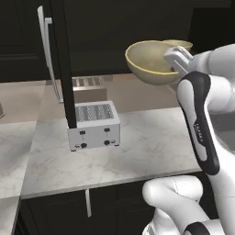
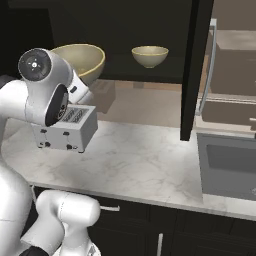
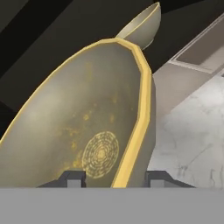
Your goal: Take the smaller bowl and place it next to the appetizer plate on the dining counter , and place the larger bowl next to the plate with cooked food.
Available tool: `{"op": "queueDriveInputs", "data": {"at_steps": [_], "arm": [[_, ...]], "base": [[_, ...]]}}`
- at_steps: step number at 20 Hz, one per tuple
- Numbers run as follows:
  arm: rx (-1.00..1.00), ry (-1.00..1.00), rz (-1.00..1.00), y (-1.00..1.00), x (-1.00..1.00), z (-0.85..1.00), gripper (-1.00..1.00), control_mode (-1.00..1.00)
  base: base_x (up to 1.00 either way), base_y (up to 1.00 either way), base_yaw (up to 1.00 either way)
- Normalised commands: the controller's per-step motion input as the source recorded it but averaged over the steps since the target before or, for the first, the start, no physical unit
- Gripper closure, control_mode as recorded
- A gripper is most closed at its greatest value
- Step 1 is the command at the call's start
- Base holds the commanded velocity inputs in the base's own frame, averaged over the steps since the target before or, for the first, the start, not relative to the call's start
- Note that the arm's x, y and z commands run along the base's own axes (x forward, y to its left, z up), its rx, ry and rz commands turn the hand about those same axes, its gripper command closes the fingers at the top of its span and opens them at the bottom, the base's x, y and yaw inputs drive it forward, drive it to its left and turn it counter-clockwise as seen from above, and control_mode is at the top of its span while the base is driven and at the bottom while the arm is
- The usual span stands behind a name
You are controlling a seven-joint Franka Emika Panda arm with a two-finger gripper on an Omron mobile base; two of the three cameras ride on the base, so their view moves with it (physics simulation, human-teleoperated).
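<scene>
Two bowls matter here, and the larger bowl (image 1: 151, 62) is already up off any surface at the upper right of the left base view, its rim clamped between the fingers of the gripper (image 3: 114, 177): in the hand view one tip sits inside the wall and one outside. The smaller bowl (image 2: 149, 56) sits just behind it, top centre of the right base view, on a dark shelf. Both bowls look empty; the larger shows only a yellow printed medallion on its floor. The hold is on one edge alone, so I judge a fast swing could make the bowl pivot or slip out. It could also clip the smaller bowl as it pulls away, or knock the dark open cabinet door (image 1: 62, 64) or the toaster (image 1: 94, 125) below on the marble counter (image 1: 151, 151).
</scene>
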Motion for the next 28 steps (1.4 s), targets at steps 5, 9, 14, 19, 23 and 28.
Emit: {"op": "queueDriveInputs", "data": {"at_steps": [5,9,14,19,23,28], "arm": [[0.00,0.15,0.00,-0.03,-0.60,0.13,1.00,-1.00],[-0.01,0.13,-0.05,0.00,-0.68,0.00,1.00,-1.00],[0.00,0.00,-0.03,-0.02,-0.71,-0.13,1.00,1.00],[0.00,0.00,0.00,0.00,0.00,0.00,1.00,1.00],[0.00,0.00,0.00,0.00,0.00,0.00,1.00,1.00],[0.00,0.00,0.00,0.00,0.00,0.00,1.00,1.00]], "base": [[0.00,0.00,0.00],[0.00,0.00,0.00],[-0.18,-0.02,-0.01],[-0.97,-0.12,-0.03],[-1.00,-0.13,-0.02],[-0.97,-0.13,-0.02]]}}
